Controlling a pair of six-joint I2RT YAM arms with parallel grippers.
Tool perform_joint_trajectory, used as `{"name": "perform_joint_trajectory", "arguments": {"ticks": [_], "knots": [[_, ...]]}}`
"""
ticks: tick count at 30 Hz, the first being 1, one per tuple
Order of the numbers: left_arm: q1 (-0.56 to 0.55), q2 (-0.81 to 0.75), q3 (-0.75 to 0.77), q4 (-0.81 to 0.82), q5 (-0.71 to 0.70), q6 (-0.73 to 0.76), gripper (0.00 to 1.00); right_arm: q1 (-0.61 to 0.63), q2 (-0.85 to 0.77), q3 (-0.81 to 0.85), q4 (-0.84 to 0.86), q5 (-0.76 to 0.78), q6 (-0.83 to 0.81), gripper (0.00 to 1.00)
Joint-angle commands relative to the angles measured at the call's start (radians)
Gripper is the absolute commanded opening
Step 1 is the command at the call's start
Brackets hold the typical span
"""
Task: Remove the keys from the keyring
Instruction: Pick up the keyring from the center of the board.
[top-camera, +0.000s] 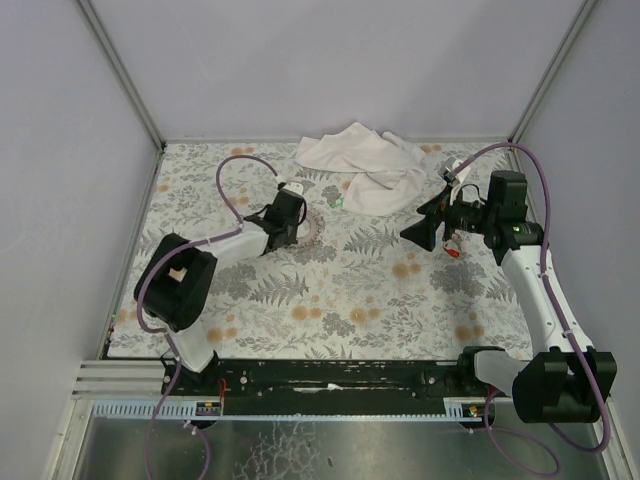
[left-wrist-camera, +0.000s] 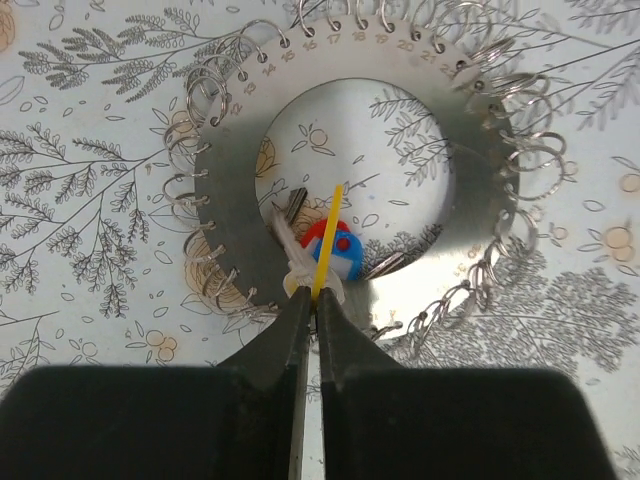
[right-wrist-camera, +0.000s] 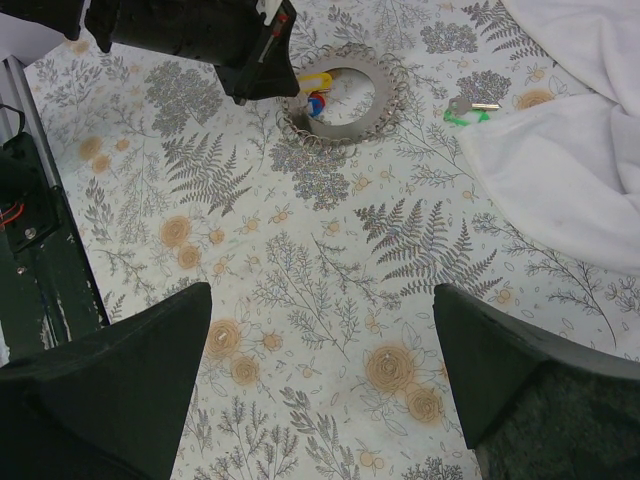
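Left to right: we see the left gripper (left-wrist-camera: 310, 300) clenched on the keys (left-wrist-camera: 335, 250), pinching a thin yellow piece whose long axis runs from 6 to 12 o'clock in its wrist view. The bunch, red and blue heads showing, lies at 6 o'clock inside the hole of the keyring (left-wrist-camera: 480, 150), a flat metal disc edged with wire loops. A green key (right-wrist-camera: 462, 117) lies just beside the white cloth (top-camera: 365, 165). The right gripper (top-camera: 428, 222) hangs wide open.
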Motion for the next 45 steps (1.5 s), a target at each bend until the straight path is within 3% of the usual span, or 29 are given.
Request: {"name": "perform_joint_trajectory", "arguments": {"ticks": [1,15,21,30,45], "knots": [[-0.006,-0.077,-0.027,0.007,0.062,0.018,0.0,0.007,-0.003,0.007,-0.005,-0.03,-0.016,0.99],[-0.084,-0.381,-0.248,0.226,0.264,0.179,0.0,0.05,-0.013,-0.047,0.036,-0.096,-0.061,0.99],[-0.124,-0.476,-0.306,0.309,0.363,0.232,0.0,0.111,-0.023,-0.104,0.056,-0.16,-0.186,0.99],[-0.159,-0.542,-0.334,0.384,0.539,0.236,0.0,0.215,-0.014,-0.136,0.032,-0.147,-0.386,0.99],[-0.199,-0.56,-0.299,0.43,0.709,0.218,0.0,0.408,0.096,-0.002,0.115,-0.015,-0.406,0.99]]}}
